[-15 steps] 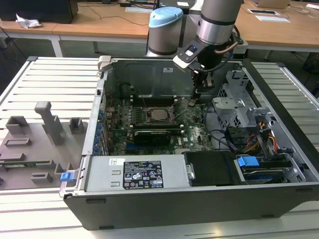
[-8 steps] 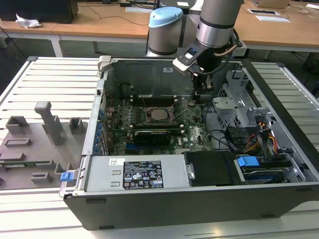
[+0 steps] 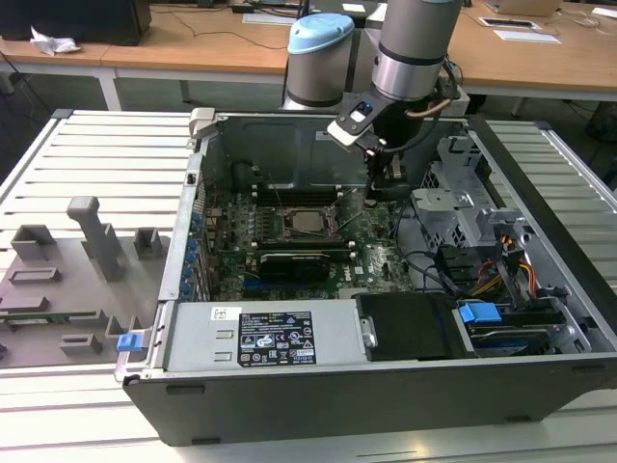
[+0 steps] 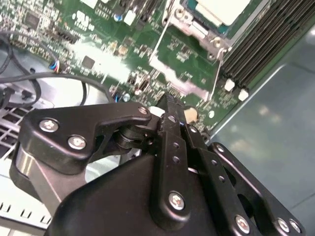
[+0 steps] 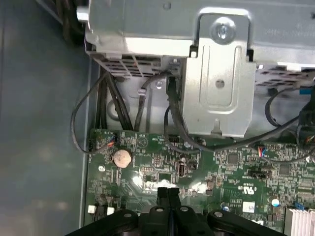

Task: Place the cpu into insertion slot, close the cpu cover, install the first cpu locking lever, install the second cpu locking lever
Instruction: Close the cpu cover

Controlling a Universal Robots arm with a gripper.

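Nudging the open cpu cover [image 4: 178,73] down calls for a gentle, square push, I judge: my gripper [image 4: 170,105], jaws pressed together and empty, hovers just beside it, while the cpu [image 4: 216,10] lies in the insertion slot [image 4: 189,22].

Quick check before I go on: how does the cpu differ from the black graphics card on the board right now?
The cpu is a small silver-grey square, while the graphics card is a long black bar, much larger. The cpu lies flat inside the insertion slot, ringed by silvery metal. The graphics card runs across the board with no such frame. In the exterior view, the cpu sits further back than the graphics card. Both sit on the green motherboard.
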